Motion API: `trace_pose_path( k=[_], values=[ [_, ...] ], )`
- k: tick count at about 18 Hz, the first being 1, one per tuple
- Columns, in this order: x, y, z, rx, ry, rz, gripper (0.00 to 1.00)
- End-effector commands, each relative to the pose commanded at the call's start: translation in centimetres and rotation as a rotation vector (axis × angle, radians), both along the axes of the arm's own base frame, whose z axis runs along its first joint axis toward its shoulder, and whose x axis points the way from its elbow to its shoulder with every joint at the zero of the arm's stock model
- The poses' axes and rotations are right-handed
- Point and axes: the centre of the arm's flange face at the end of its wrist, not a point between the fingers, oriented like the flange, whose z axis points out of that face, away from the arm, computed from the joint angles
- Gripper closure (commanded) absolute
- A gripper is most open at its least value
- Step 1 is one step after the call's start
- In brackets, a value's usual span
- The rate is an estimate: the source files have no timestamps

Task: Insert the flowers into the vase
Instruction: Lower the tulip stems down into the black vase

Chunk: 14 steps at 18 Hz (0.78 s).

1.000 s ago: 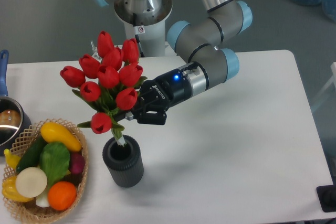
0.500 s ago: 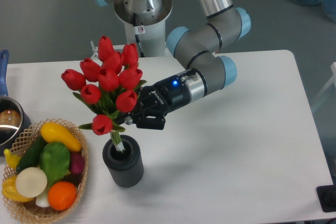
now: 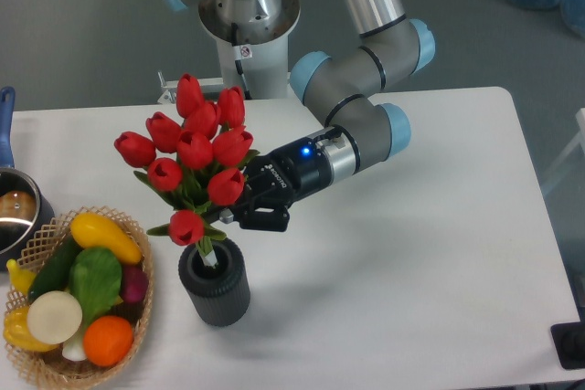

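- Camera view, nearest edge first: a woven wicker basket (image 3: 137, 340) sits at the near left corner of the white tabletop (image 3: 411, 299), filled with toy vegetables (image 3: 78, 289) in yellow, green, white, orange and dark purple.
- Just right of the basket stands the short dark grey ribbed cylinder vase (image 3: 216, 285), upright, its round mouth facing up.
- Pale stem ends of the bunch of red tulip flowers with green stems and leaves (image 3: 196, 163) dip into the mouth of the vase; the lowest bud hangs right over the rim, and the rest of the bunch fans up and to the left, tilted, far wider than the vase.
- Black two-finger gripper (image 3: 245, 214) reaches in from the right, just above and right of the vase, with its jaws closed narrowly on the green stems below the buds.
- Behind it, the grey arm with light blue joint caps (image 3: 361, 130) bends back toward the far side, a small blue light glowing on the wrist.
- At the left edge, farther back, part of a steel pot with a blue handle (image 3: 13, 207) shows.
- Farthest back, part of a second robot arm shows beyond the far edge of the tabletop.
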Motion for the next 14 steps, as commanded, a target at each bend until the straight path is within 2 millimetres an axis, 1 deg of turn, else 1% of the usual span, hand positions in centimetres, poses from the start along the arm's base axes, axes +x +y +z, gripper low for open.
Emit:
trace_pose_path(
  k=[2,6,14],
  values=[
    [-0.2,0.0,-0.5,-0.005,-0.008,0.002,0.89],
    [-0.3,0.0,-0.9,-0.007,-0.012,0.003,0.89],
    [-1.1,0.3,-3.8,-0.017,-0.025,0.014,0.89]
  ],
)
